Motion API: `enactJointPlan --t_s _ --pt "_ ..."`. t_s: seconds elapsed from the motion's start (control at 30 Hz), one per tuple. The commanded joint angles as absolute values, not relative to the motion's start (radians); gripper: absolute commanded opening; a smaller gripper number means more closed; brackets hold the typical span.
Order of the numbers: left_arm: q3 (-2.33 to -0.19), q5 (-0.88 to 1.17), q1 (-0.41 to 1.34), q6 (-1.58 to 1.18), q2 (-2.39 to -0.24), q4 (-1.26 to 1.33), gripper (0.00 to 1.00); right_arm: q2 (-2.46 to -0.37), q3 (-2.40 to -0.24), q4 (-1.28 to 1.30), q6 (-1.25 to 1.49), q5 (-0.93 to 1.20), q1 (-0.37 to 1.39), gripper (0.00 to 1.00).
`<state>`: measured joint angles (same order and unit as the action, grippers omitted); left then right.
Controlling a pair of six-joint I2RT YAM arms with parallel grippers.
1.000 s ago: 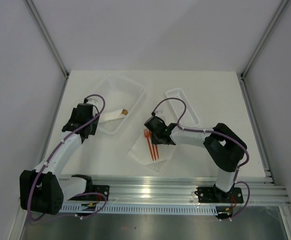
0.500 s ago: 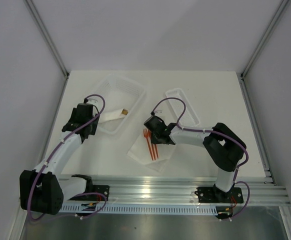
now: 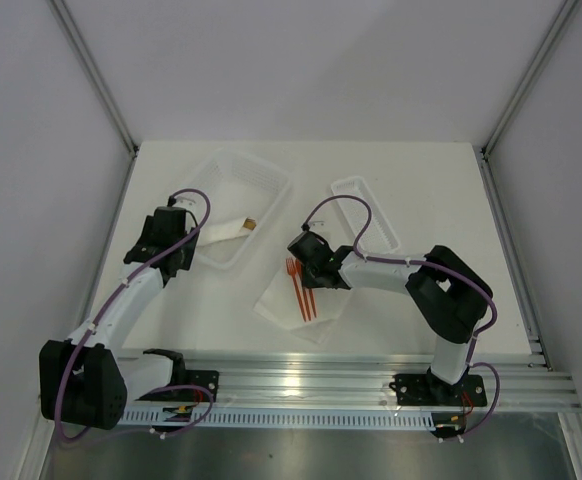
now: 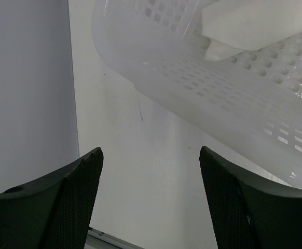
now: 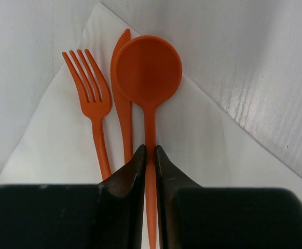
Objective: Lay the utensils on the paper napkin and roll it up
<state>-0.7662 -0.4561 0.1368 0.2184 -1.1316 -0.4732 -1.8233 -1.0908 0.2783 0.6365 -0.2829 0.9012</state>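
Barely moved in last sec: still pinching spoon [image 5: 148,70] w/ right gripper [image 5: 150,155] beside knife [image 5: 121,93] & fork [image 5: 91,98] on napkin [image 5: 203,135], left gripper [image 4: 151,176] open, idle; release + roll pending.

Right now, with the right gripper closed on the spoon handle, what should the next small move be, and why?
Probably open the right gripper to release the spoon. Its jaws pinch the handle, the fork and knife already lie on the paper napkin, and the spoon is lined up beside them, its bowl overlapping the knife. Whether it touches the paper I cannot tell.
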Motion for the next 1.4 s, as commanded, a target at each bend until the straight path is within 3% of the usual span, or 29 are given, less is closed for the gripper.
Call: enactJointPlan --t_s 0.0,1.03,1.13,1.23,1.37 --pt "-0.764 -0.442 0.13 0.219 -1.127 -0.445 0.79 -1.827 -1.126 0.279 0.652 -0.298 0.904 0.14" --pt "-0.761 -0.44 0.13 0.221 -1.123 -0.443 0.79 -1.77 -1.101 0.318 0.718 -0.344 0.93 0.08" --pt "-0.762 -0.44 0.13 0.219 -1.121 -0.443 0.79 -1.77 -1.1 0.316 0.718 -0.341 0.931 0.1" --pt "-0.761 -0.44 0.13 0.219 -1.123 -0.443 0.79 -1.773 -1.101 0.318 0.715 -0.337 0.931 0.23" --pt "-0.761 -0.44 0.13 0.219 -1.121 -0.445 0.79 -1.767 -1.101 0.321 0.715 -0.341 0.931 0.27"
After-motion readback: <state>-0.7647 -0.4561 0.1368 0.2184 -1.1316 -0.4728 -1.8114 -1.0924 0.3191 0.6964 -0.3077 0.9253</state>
